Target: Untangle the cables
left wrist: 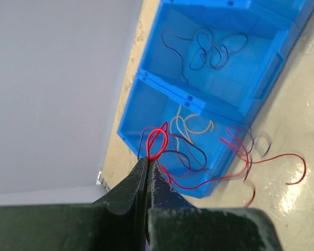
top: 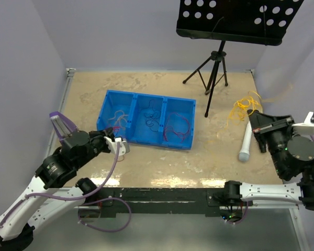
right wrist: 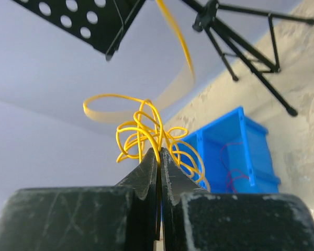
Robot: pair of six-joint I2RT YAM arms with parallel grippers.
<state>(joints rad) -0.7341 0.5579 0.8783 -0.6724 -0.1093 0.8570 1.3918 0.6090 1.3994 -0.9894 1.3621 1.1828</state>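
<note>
My left gripper (left wrist: 148,159) is shut on a red cable (left wrist: 158,143), held by the near left corner of the blue three-compartment bin (top: 146,138); the cable trails right onto the table, tangled with a purple cable (left wrist: 191,154). In the top view the left gripper (top: 120,148) sits just in front of the bin. My right gripper (right wrist: 159,151) is shut on a curly bundle of orange-yellow cable (right wrist: 146,133), lifted at the right of the table (top: 245,106). Dark cables (left wrist: 209,49) lie in the middle compartment, red ones (top: 177,128) in the right compartment.
A black music stand on a tripod (top: 214,68) rises at the back right. A white microphone (top: 246,144) lies on the table below the right gripper (top: 254,117). Thick lilac arm cable (top: 107,178) loops by the left arm. Walls close in on both sides.
</note>
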